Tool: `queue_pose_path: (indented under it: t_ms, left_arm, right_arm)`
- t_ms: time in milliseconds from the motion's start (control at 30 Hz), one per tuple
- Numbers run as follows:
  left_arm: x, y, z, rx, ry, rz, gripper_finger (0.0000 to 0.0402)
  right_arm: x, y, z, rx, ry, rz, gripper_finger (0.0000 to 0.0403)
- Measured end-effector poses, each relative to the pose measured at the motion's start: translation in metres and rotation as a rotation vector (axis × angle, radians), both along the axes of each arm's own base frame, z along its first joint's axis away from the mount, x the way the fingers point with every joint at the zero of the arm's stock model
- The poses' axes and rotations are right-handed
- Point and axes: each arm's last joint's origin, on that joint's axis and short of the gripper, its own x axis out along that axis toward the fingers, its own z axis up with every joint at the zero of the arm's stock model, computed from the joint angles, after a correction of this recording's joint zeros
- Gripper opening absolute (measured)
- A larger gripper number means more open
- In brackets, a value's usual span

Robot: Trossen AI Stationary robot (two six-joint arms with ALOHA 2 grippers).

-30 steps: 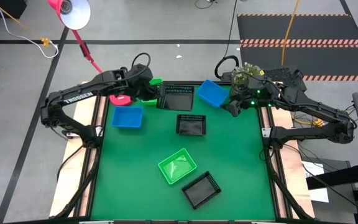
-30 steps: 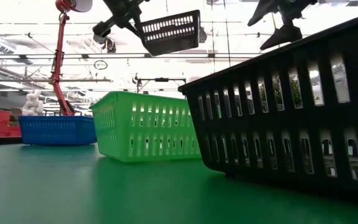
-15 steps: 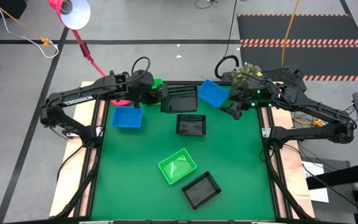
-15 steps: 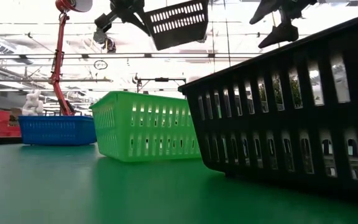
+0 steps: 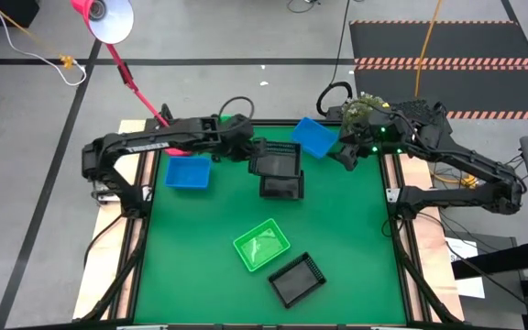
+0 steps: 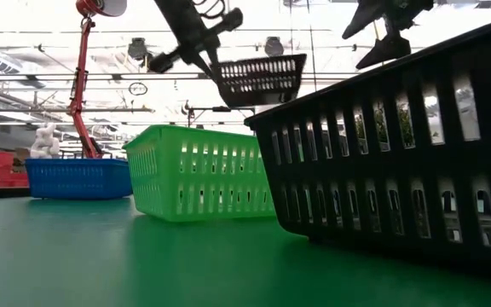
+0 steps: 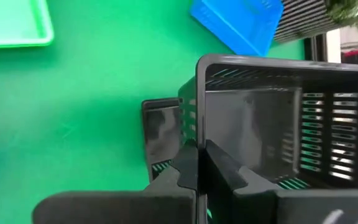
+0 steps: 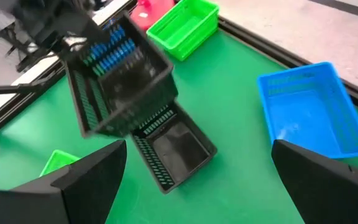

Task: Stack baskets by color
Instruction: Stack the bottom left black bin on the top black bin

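Note:
My left gripper (image 5: 250, 152) is shut on a black basket (image 5: 277, 163) and holds it in the air right over a second black basket (image 5: 281, 187) that rests on the green table. A blue basket (image 5: 188, 172) sits at the left and another (image 5: 313, 137) at the far right, just in front of my open right gripper (image 5: 342, 156), which hangs in the air with nothing between its fingers. A green basket (image 5: 261, 245) and a third black basket (image 5: 296, 279) lie near the front. Another green basket (image 8: 185, 25) stands at the far left edge. My left gripper pinches the held basket's left end wall (image 7: 197, 134), one finger inside the basket and one outside. The fingers slant down from the table's left. The basket hangs clear, open side up and about level, above the black basket (image 7: 160, 130) on the table.
A pink lamp base (image 5: 174, 147) on a red stem stands at the far left corner behind my left arm, and a potted plant (image 5: 365, 110) stands by the right arm. The green mat between the middle baskets and the front ones is bare.
My left gripper has carried the black basket toward the table's right and near side and downward, from the far edge to above the black basket on the table. The basket, tilted before, now hangs flatter and lower. The right gripper has stayed in place, open.

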Motion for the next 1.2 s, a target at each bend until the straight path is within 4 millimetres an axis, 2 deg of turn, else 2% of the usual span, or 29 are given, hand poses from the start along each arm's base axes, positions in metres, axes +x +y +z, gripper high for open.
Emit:
queue_pose_path:
  t_ms: [300, 633, 867, 1200]
  left_arm:
    - [0.027, 0.007, -0.038, -0.004, 0.077, -0.015, 0.0007]
    - [0.048, 0.001, -0.069, -0.002, 0.126, -0.029, 0.0007]
    - [0.049, -0.001, -0.083, -0.018, 0.133, 0.017, 0.0007]
    - [0.050, -0.013, -0.092, -0.031, 0.127, 0.041, 0.0007]
  right_arm:
    - [-0.016, -0.004, 0.007, -0.023, -0.035, -0.061, 0.0393]
    - [-0.033, 0.000, 0.010, -0.065, -0.019, -0.059, 0.0393]
    - [-0.038, 0.004, 0.009, -0.093, 0.010, -0.026, 0.0393]
    - [-0.039, 0.005, 0.008, -0.122, 0.034, 0.004, 0.0393]
